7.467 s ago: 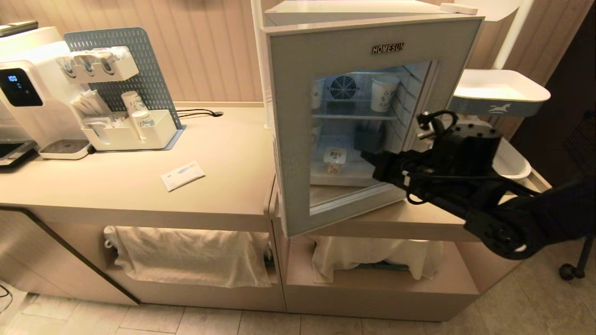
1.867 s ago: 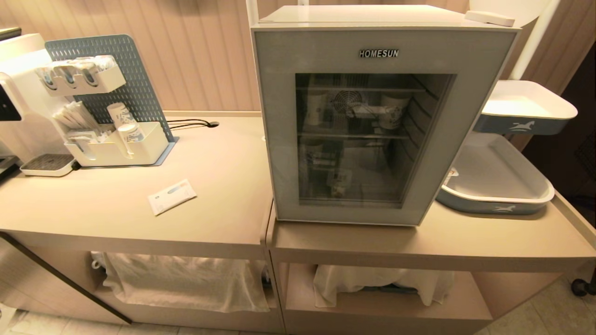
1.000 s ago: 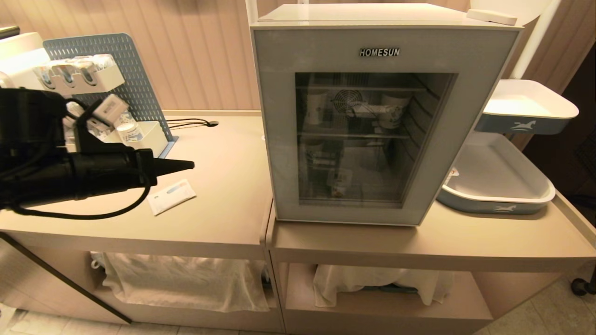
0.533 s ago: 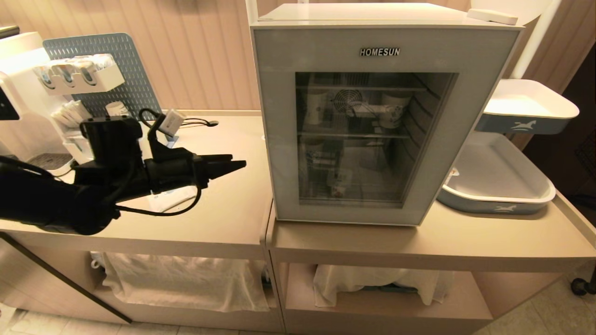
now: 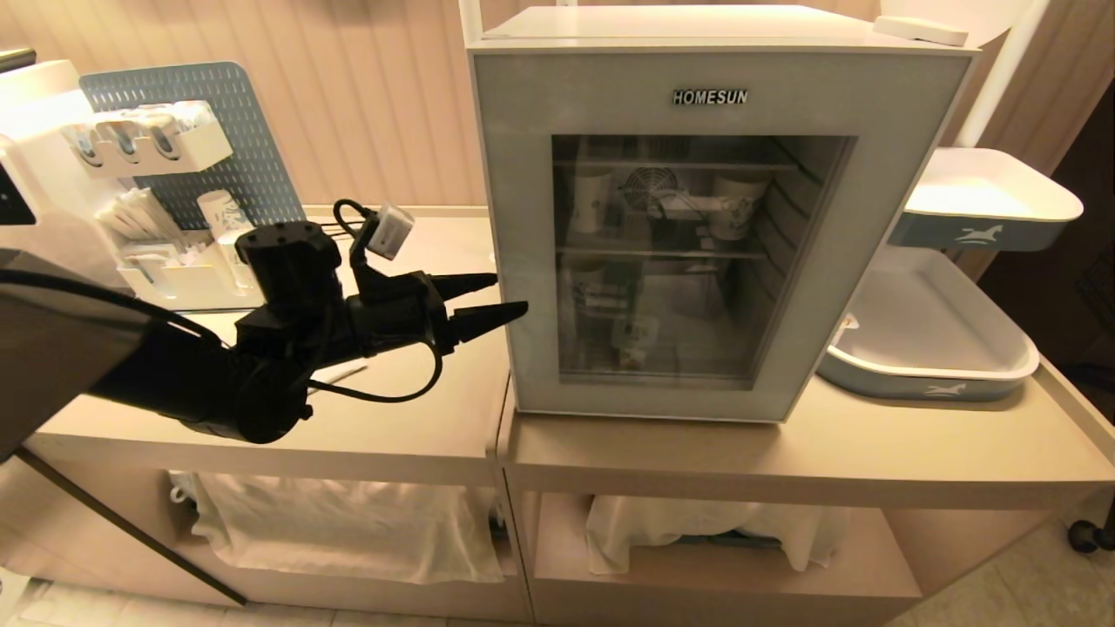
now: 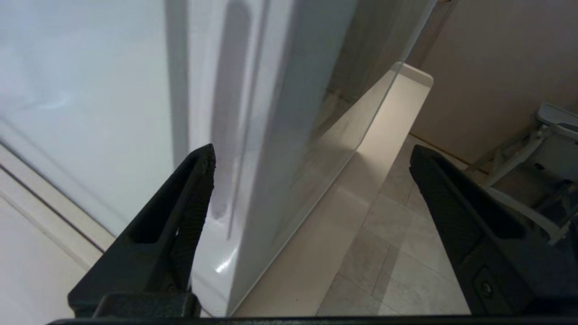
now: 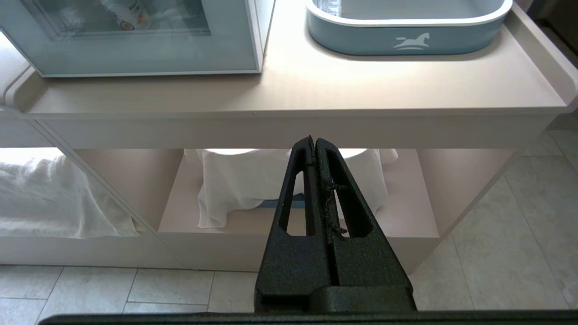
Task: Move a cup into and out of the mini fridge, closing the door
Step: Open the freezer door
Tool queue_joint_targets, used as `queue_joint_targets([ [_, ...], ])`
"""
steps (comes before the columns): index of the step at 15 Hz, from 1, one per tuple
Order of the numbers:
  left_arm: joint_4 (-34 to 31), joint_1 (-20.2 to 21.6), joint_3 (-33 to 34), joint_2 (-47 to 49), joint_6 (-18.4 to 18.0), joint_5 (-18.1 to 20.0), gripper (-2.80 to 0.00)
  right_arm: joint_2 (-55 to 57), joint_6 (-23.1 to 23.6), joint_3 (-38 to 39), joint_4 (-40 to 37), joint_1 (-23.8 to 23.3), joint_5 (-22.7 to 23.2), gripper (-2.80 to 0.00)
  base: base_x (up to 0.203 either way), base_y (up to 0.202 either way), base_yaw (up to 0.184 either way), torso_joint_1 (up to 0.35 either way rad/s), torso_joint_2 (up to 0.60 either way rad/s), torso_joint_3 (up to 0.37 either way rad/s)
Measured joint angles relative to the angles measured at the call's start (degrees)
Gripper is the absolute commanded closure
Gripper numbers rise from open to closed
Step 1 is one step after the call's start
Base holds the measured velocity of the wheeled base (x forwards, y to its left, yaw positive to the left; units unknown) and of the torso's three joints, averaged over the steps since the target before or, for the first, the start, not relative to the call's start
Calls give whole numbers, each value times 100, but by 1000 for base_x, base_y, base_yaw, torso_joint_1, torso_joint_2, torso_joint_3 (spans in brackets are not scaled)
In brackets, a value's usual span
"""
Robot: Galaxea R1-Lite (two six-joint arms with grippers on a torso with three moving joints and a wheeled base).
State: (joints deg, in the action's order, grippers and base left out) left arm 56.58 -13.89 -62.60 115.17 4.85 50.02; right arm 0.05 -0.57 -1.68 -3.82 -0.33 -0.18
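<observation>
The mini fridge [image 5: 679, 24] stands on the counter with its door [image 5: 523, 192] closed. Through the dark glass the cup [image 5: 634, 338] shows dimly on the lower shelf. My left gripper [image 5: 510, 294] reaches in level from the left and is open. Its fingertips [image 5: 488, 280] are at the door's left edge, about halfway up. In the left wrist view that edge [image 6: 271, 135] runs between the spread fingers [image 6: 194, 194], with the fridge's white side wall [image 6: 90, 90] next to it. My right gripper [image 7: 313, 141] is shut and empty, parked low in front of the counter.
Two grey-blue trays [image 5: 928, 370] [image 5: 984, 222] sit right of the fridge. A white organiser with paper cups [image 5: 218, 261] and a pegboard stand at the back left. Taller paper cups [image 5: 736, 207] are on the fridge's upper shelf. White cloths [image 5: 348, 514] hang under the counter.
The left arm has swung in from the left across the counter to the door's left edge, and its jaws have opened. The door, open earlier, is closed, and the right arm has left the head view.
</observation>
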Motion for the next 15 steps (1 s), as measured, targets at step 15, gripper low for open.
queue_joint_targets([
  [15, -14, -363, 276, -76, 38, -101, -280, 2, 3, -2, -3, -7, 0, 0, 0, 0, 0, 0, 0, 0],
])
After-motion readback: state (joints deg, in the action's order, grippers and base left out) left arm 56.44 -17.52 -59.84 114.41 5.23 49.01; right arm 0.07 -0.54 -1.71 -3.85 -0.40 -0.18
